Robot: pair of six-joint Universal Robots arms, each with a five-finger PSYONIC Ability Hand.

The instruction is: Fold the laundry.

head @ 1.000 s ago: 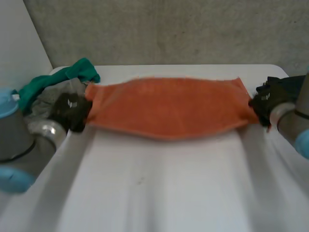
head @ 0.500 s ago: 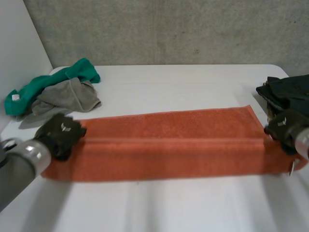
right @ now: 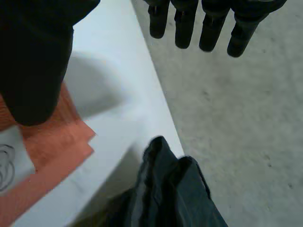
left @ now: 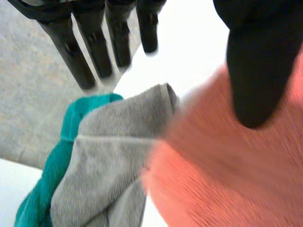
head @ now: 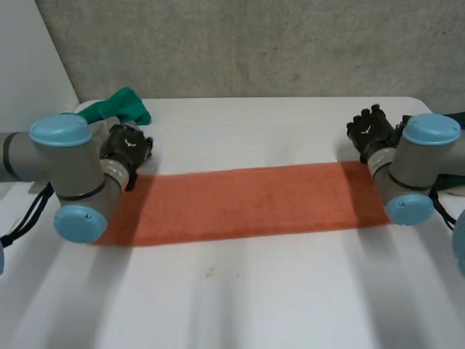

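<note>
We see a white table [head: 240,305], far corners rounded; behind it stands a grey speckled wall [head: 254,43]; a plain white panel [head: 29,58] meets that wall at the left. In the right wrist view we note grey concrete floor [right: 236,118] past the table's edge.

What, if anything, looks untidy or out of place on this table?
The orange towel lies flat. A green cloth and a grey cloth sit crumpled together at the far left corner, and a dark garment is bunched at the table's right edge.

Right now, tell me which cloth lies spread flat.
The orange towel, a long flat strip; the green cloth, grey cloth and dark cloth lie bunched.
</note>
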